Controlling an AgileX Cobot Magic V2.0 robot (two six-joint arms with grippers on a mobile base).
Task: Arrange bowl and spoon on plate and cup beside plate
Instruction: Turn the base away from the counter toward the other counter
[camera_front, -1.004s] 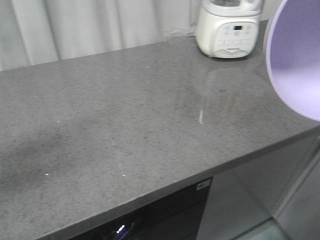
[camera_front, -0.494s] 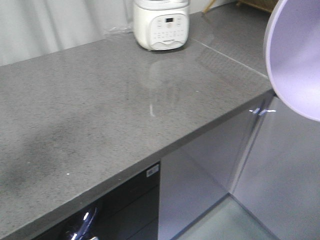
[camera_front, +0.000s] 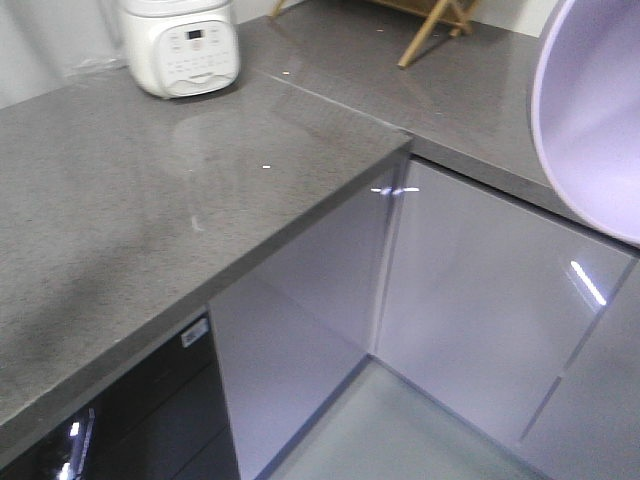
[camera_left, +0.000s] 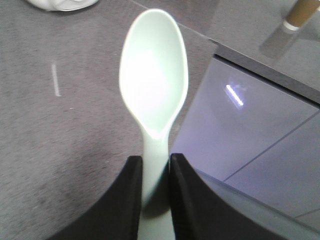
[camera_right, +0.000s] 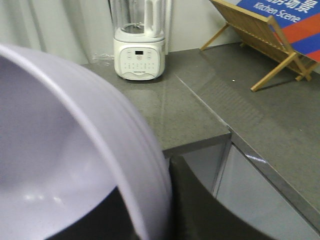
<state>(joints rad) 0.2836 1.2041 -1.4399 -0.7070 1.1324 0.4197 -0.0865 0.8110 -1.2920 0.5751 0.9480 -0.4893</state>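
Two wrist views show grips: left hand (camera_left: 156, 167) pinches spoon (camera_left: 154, 85), right hand (camera_right: 147, 187) bowl (camera_right: 60, 150).

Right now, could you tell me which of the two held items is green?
The spoon, its handle pinched in the left jaws, is pale green; the bowl in the right jaws is lavender.

Grey counter (camera_front: 150, 220), glossy cabinets (camera_front: 480, 290) (curtain (camera_right: 50, 30) behind).
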